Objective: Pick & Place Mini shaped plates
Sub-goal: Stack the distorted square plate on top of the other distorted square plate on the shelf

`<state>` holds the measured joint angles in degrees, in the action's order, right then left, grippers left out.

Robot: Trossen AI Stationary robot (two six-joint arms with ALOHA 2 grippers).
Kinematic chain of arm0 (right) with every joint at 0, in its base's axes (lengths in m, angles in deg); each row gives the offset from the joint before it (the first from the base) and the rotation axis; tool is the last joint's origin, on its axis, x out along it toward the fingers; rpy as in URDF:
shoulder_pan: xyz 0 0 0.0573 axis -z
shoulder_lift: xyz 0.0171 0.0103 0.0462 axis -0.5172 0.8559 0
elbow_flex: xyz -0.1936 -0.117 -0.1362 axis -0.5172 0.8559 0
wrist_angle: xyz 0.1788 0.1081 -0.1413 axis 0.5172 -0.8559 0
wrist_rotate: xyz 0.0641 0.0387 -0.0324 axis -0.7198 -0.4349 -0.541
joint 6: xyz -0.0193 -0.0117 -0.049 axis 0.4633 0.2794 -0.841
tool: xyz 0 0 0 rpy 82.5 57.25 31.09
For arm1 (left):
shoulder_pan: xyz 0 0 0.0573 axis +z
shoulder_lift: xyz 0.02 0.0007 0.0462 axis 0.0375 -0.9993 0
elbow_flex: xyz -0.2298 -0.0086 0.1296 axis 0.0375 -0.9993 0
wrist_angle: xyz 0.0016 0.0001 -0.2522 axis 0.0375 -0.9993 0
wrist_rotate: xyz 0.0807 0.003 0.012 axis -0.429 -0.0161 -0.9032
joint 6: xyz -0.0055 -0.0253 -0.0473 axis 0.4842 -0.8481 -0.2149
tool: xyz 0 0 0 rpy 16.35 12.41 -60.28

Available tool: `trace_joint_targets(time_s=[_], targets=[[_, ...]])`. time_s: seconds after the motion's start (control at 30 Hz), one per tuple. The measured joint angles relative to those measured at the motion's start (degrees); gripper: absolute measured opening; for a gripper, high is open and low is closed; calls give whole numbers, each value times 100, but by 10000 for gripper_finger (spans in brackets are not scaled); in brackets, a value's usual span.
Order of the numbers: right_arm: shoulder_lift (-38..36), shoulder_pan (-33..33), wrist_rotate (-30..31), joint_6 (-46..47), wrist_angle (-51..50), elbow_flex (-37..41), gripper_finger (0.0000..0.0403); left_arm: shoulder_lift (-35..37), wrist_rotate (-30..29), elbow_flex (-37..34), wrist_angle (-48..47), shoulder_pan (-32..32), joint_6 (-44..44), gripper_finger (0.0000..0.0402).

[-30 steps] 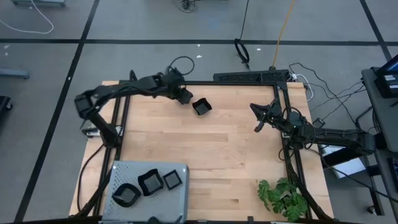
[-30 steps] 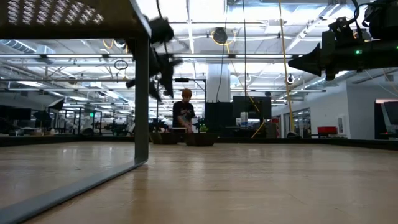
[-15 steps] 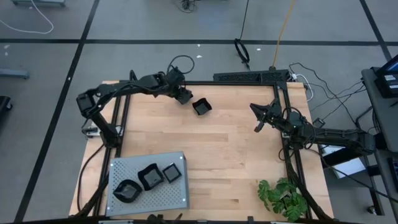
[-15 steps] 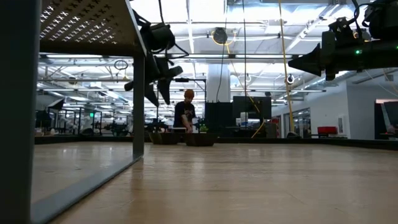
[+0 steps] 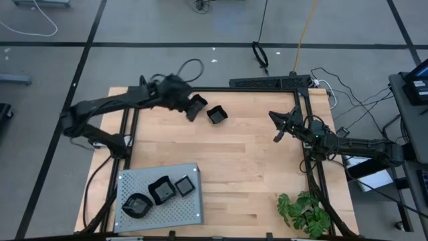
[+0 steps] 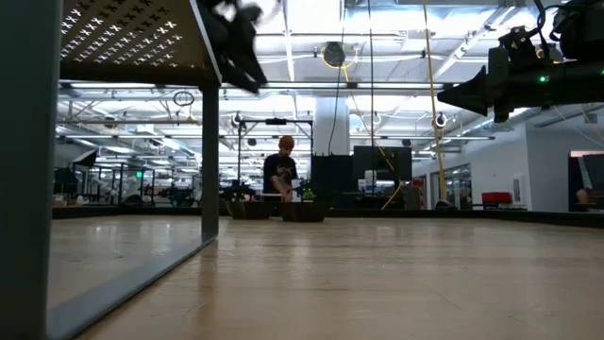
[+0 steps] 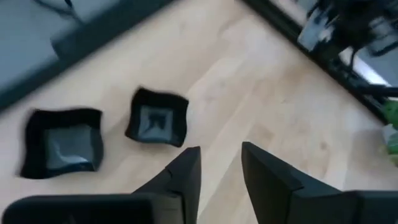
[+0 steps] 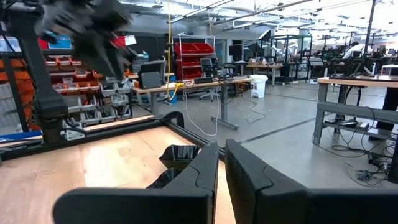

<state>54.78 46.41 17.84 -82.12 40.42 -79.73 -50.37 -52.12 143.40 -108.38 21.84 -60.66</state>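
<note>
The fingers of the left gripper [image 7: 219, 163] stand slightly apart and empty above two glossy black square mini dishes [image 7: 157, 117] at the counter's far edge; centre over one rim before closing.

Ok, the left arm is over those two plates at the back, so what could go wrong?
The left gripper hangs open and empty above one mini plate, and the second plate lies close beside it. Taking one may nudge the other. The glossy, flared rims could also slip from the fingers.
</note>
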Motion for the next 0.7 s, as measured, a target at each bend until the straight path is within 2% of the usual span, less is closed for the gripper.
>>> trace_joint_targets(time_s=[0.17,0.33,0.5,0.7], targets=[[2,2,0,1,0,0,18,1461,-1598,-824,46,-780,-146,101],[2,1,0,-1,0,0,18,3079,-2715,-2437,1190,-1798,-361,93],[2,2,0,-1,0,-1,18,4278,-2851,-4109,3010,-2557,194,93],[2,2,0,1,125,-1,18,4800,-2894,-5355,4478,-2743,543,93]])
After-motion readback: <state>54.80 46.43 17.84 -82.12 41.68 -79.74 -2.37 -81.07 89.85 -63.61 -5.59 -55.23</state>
